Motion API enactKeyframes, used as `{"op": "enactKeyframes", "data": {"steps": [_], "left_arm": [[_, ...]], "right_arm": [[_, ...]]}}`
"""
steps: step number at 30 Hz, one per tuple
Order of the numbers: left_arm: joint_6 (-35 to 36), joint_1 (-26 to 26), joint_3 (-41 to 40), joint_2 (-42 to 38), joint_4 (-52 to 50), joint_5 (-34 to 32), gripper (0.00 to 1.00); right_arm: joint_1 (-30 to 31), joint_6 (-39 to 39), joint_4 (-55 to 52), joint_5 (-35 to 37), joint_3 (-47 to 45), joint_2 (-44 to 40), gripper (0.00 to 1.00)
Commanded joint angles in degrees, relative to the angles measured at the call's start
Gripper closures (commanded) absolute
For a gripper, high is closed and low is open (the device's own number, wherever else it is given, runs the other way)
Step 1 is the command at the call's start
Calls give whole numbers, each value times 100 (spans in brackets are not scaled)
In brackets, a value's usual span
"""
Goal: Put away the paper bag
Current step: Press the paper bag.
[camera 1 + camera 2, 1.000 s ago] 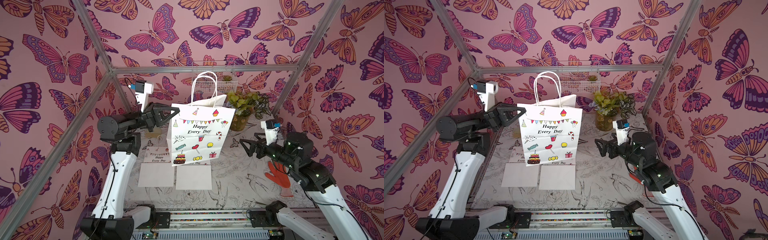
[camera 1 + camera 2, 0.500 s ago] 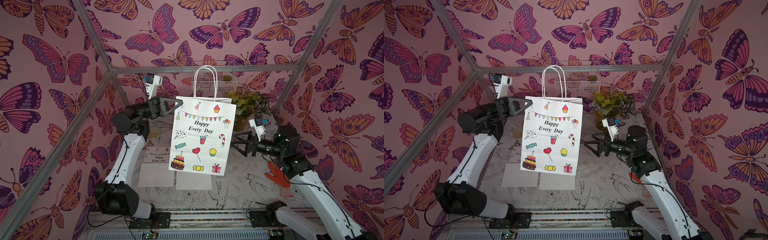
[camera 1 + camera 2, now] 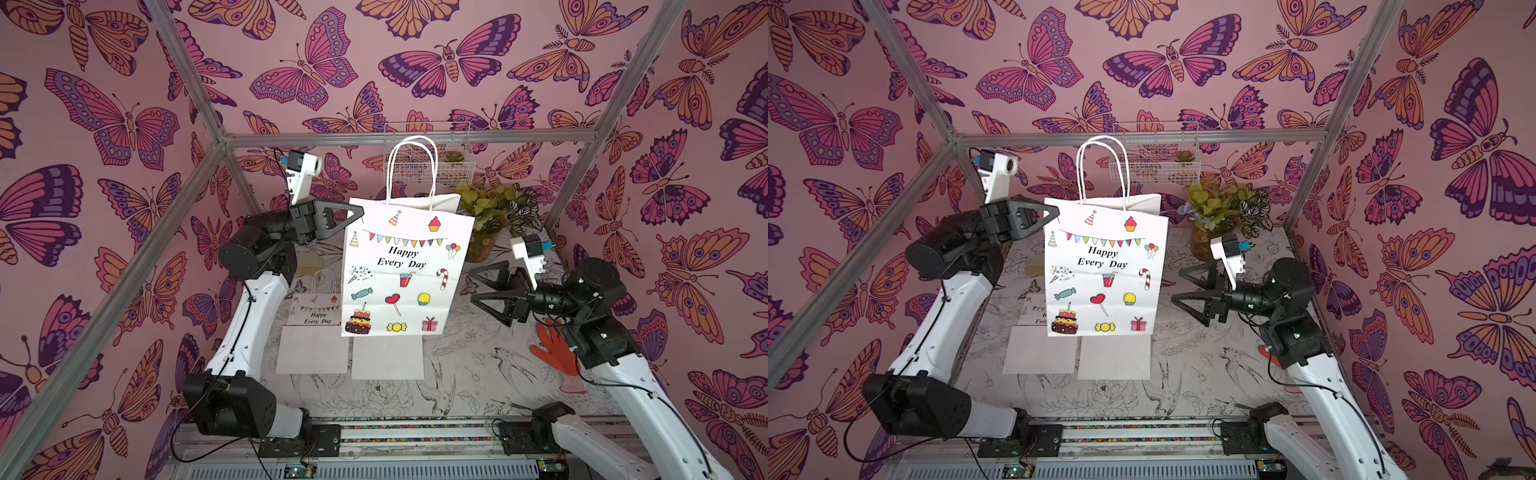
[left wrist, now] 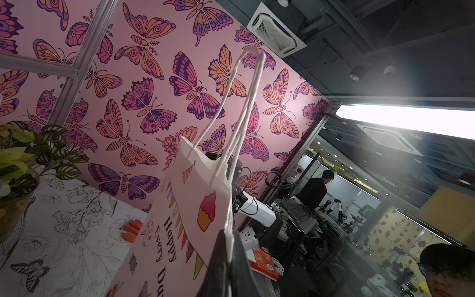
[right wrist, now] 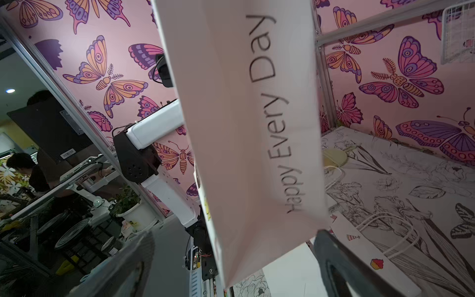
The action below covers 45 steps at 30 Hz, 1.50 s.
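Paper bag (image 3: pixel 405 266) aloft in left pincer (image 3: pixel 360 213)

Even light, clear wrist views

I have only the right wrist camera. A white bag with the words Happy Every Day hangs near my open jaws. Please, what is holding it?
Observer: The left gripper is shut on the paper bag at its top corner.
Operator: Are the handles free?
Observer: Yes, both handles stand up above the bag; no gripper holds them.
Operator: Anything near my arm on the table?
Observer: An orange glove lies there, partly under the right arm.
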Motion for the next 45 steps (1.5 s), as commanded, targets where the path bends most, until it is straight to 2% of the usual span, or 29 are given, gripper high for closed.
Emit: {"op": "enactKeyframes", "data": {"steps": [1, 4, 14, 23, 29, 33, 38, 45], "left_arm": [[-56, -49, -153, -205, 274, 163, 100], [-56, -123, -226, -258, 196, 204, 100], [-56, -461, -264, -242, 146, 401, 100], [-12, -594, -238, -139, 149, 483, 100], [-7, -636, -79, 70, 130, 409, 100], [97, -628, 84, 177, 45, 202, 100], [333, -622, 166, 180, -146, 0, 100], [822, -625, 4, -46, -654, -7, 100]], "right_arm": [[-1, -173, -29, 65, 492, -8, 1], [-1, -154, 66, -41, 840, 231, 1], [-1, 683, 1782, -854, 1353, 1176, 1], [40, 528, 1731, -958, 1973, 1717, 0], [343, 546, 1827, -982, 1926, 1646, 0], [669, 292, 1624, -869, 1886, 1479, 1], [772, 479, 1851, -524, 1756, 1346, 9], [958, 943, 2275, 132, 1690, 1427, 34]]}}
